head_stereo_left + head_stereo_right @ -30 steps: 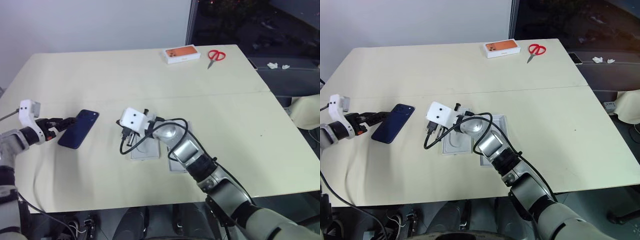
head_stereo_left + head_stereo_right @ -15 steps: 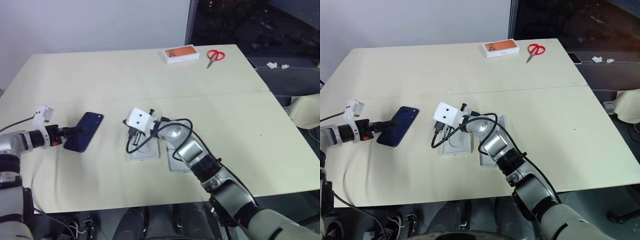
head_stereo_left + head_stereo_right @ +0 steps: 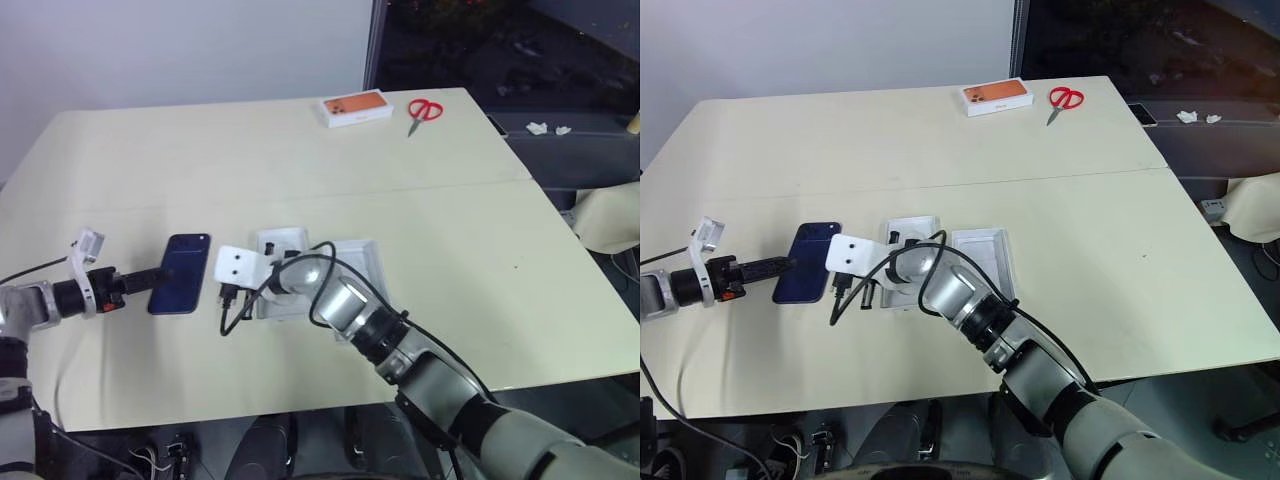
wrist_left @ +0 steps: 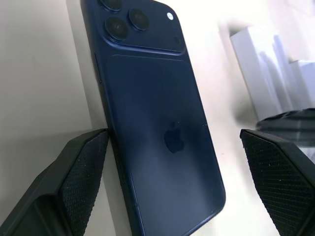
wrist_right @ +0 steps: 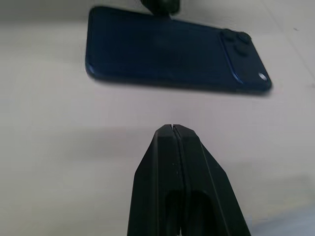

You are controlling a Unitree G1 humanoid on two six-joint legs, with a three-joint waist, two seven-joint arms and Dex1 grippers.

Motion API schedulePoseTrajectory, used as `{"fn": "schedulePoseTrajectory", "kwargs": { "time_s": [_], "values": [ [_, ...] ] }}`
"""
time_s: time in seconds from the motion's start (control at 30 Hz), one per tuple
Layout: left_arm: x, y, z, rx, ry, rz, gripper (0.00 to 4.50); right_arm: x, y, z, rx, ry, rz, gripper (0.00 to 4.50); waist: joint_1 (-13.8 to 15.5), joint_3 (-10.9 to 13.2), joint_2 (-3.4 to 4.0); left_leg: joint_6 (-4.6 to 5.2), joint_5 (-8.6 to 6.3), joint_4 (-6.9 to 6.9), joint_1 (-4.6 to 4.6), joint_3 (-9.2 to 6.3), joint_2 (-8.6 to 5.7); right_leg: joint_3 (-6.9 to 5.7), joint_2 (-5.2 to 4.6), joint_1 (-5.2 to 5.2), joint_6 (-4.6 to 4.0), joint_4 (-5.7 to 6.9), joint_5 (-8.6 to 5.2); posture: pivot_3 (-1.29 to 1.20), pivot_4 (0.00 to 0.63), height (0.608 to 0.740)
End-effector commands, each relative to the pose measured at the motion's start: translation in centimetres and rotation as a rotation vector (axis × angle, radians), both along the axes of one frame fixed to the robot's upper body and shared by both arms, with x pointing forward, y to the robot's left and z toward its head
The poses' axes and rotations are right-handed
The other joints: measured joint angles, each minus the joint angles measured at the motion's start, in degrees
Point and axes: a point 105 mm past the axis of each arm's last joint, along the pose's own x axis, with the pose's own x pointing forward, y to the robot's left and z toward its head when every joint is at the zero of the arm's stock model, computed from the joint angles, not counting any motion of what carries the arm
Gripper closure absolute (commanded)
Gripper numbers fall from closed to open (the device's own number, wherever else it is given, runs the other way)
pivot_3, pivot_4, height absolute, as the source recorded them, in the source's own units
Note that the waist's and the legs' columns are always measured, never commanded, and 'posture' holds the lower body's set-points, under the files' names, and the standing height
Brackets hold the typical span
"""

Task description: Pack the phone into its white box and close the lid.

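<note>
Navy phone [image 4: 157, 128] face-down, glossy, prob. unscratched.

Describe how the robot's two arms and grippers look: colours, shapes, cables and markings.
Both arms are silver-grey metal with black joint bands. The right arm is thick and cylindrical, with a black cable looped around its wrist. A white box-shaped camera housing with two dark dots tops the right gripper. The left gripper has two long black fingers with dimpled pads, an orange-red ring and a small white camera block.

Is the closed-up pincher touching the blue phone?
Apart. In the right wrist view, bare table shows between the right gripper's shut fingertips and the phone.
</note>
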Motion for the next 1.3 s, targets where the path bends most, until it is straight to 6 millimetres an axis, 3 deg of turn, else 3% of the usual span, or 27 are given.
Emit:
{"fn": "schedulePoseTrajectory", "kwargs": {
  "time_s": [0.03,0.17,0.5,0.7,0.8,0.97,1.17,1.3],
  "values": [
    [-0.5,-1.1,-1.2,-0.050,0.039,-0.026,0.04,-0.2,0.9,0.9,0.017,0.034,0.009,4.50,0.01,0.00,0.00,0.00,0.00,0.00,0.00,0.00,0.00,0.00,0.00,0.00,0.00,-0.01,0.00,0.00,0.150,0.740],
    [-0.4,-2.0,-1.7,-0.070,0.041,-0.030,0.04,0.4,1.1,-0.5,-0.070,0.030,-0.046,4.50,0.21,-0.01,0.01,-0.01,0.00,-0.01,0.02,-0.02,-0.04,-0.01,-0.04,-0.01,0.00,0.00,0.00,0.00,0.150,0.740],
    [0.2,-4.0,-2.3,-0.132,0.047,-0.045,0.04,1.3,2.3,-1.0,-0.075,0.012,-0.112,4.50,1.17,-0.16,0.10,-0.02,0.01,0.00,0.17,-0.06,-0.11,-0.04,-0.10,0.00,-0.01,-0.01,0.00,0.00,0.150,0.740],
    [-0.5,-7.0,-2.8,-0.209,0.072,-0.098,0.04,1.6,1.6,-1.5,-0.085,0.005,-0.120,4.50,1.32,-0.43,0.28,0.00,0.00,-0.01,0.27,-0.07,-0.14,-0.03,-0.14,0.10,-0.01,-0.03,-0.01,0.00,0.150,0.740],
    [0.1,-7.5,-1.9,-0.272,0.051,-0.071,0.04,1.8,1.0,-1.8,-0.094,0.005,-0.129,4.50,1.53,-0.45,0.31,0.00,0.00,-0.01,0.35,-0.08,-0.15,-0.05,-0.15,0.18,-0.01,-0.04,-0.01,0.00,0.150,0.740],
    [0.4,-7.9,-1.6,-0.298,0.050,-0.054,0.04,1.9,0.8,-1.7,-0.095,-0.002,-0.131,4.50,1.60,-0.44,0.31,0.06,-0.05,-0.12,0.92,-0.14,-0.16,-0.11,-0.15,0.79,0.00,-0.24,-0.03,0.00,0.150,0.740],
    [0.4,-8.0,-1.1,-0.376,0.075,-0.026,0.04,2.0,0.8,-1.5,-0.082,0.015,-0.137,4.50,1.49,-0.44,0.31,0.06,-0.05,-0.13,0.95,-0.20,-0.15,-0.14,-0.14,0.83,0.00,-0.27,-0.03,0.00,0.150,0.740],
    [0.6,-7.0,-1.6,-0.272,0.084,0.033,0.04,2.1,0.7,-1.5,-0.086,0.007,-0.140,4.50,1.50,-0.44,0.31,0.06,-0.06,-0.14,0.95,-0.20,-0.16,-0.14,-0.14,0.83,0.00,-0.28,-0.03,0.00,0.150,0.740]
  ]
}}
